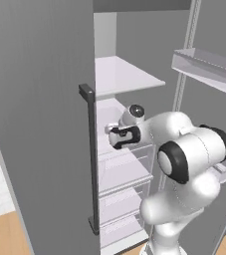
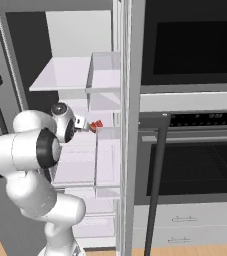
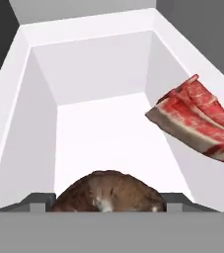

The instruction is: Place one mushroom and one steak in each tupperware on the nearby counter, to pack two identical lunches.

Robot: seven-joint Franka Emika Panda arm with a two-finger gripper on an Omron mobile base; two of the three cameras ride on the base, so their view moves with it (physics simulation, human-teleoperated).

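Fridge (image 1: 35, 124) stands open, and its near door fills only the left side of the left base view. One white arm (image 1: 184, 159) reaches in at mid height, and the lower shelves are mostly in view beside it. The white bin (image 3: 103, 74) on that level is cut off at the near edge in the hand view, so you can't see its front wall.

One steak (image 3: 197, 121) is in view, red with pale fat. It leans tilted against the bin's wall on the right of the hand view, its lower end cut off by the frame. In the right base view you only get a small red speck of it (image 2: 96, 123), just right of the tool (image 2: 82, 123).

One mushroom (image 3: 108, 195), brown and rounded, sits between the tool's (image 3: 108, 200) tips. Its lower half is cut off. The tool looks clamped on the mushroom, both tips touching its sides.
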